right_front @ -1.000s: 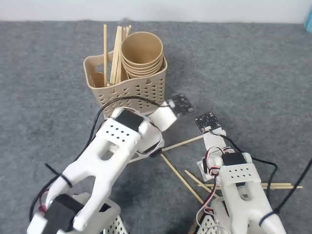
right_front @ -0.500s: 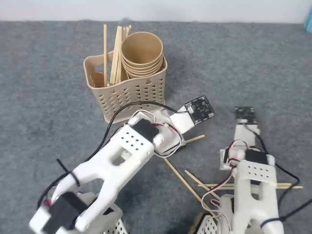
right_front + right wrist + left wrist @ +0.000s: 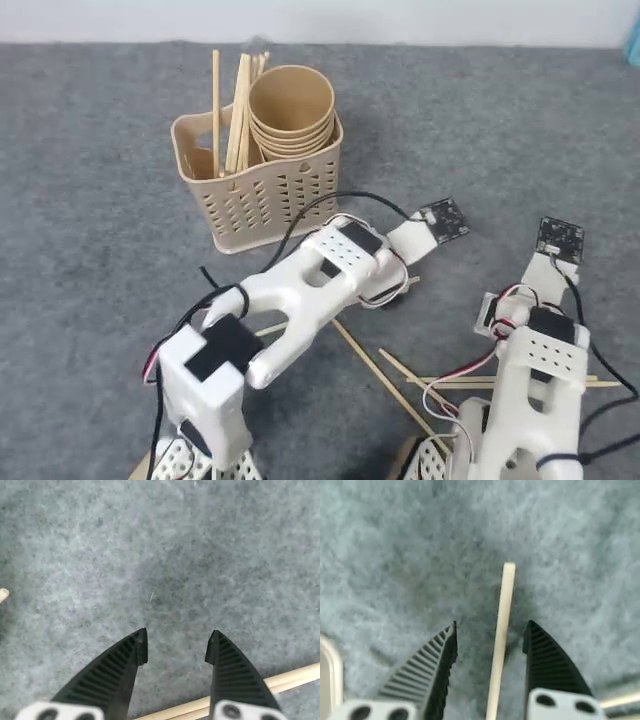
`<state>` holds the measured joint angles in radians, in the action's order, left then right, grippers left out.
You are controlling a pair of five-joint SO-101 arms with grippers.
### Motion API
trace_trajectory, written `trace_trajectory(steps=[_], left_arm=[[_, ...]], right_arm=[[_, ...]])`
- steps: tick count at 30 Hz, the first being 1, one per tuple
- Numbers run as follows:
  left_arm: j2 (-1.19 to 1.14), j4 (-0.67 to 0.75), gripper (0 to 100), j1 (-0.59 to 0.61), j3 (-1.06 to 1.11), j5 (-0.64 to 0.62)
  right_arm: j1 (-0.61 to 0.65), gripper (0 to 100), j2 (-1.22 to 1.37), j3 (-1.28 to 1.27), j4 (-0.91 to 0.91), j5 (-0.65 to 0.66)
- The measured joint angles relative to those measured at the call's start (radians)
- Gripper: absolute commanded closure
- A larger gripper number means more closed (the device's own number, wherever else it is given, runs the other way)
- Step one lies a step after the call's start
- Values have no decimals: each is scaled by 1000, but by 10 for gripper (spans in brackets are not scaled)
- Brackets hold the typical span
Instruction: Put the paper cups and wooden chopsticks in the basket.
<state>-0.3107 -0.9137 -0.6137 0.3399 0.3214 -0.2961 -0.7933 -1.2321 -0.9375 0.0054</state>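
Observation:
The beige basket (image 3: 262, 192) stands at the back left with a stack of paper cups (image 3: 292, 106) and several wooden chopsticks (image 3: 238, 110) upright in it. My left arm (image 3: 330, 270) stretches across the middle of the table. Its gripper (image 3: 491, 626) is open and low over the carpet, with a loose chopstick (image 3: 503, 615) lying between its fingers, untouched. My right arm (image 3: 540, 350) is at the right. Its gripper (image 3: 177, 634) is open over bare carpet, with a pair of chopsticks (image 3: 280, 680) just behind its fingertips.
More chopsticks lie loose on the grey carpet: two diagonal (image 3: 372, 366) between the arms and a pair lying crosswise (image 3: 590, 381) by the right arm's base. The carpet at the far right and far left is open.
My left arm has swung right and stretched out, away from the basket's front. The right arm has moved right and farther back.

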Motion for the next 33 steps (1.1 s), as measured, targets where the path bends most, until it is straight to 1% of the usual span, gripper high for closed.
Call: trace_trajectory(steps=[2, 3, 7, 14, 21, 24, 33], left_arm=[[-11, 0, 803, -2, -17, 0], [-14, 0, 823, -2, -18, 0], [-14, 0, 991, -11, -18, 0], [-14, 0, 986, -60, -3, 0], [-5, -3, 986, -77, 5, -2], [58, -60, 986, -78, 5, 0], [368, -250, 986, -78, 5, 0]], right_arm=[[0, 797, 0, 0, 0, 0], [2, 797, 0, 0, 0, -2], [2, 797, 0, 0, 0, -2], [2, 797, 0, 0, 0, -2], [2, 797, 0, 0, 0, -2], [2, 797, 0, 0, 0, -2], [2, 797, 0, 0, 0, -2]])
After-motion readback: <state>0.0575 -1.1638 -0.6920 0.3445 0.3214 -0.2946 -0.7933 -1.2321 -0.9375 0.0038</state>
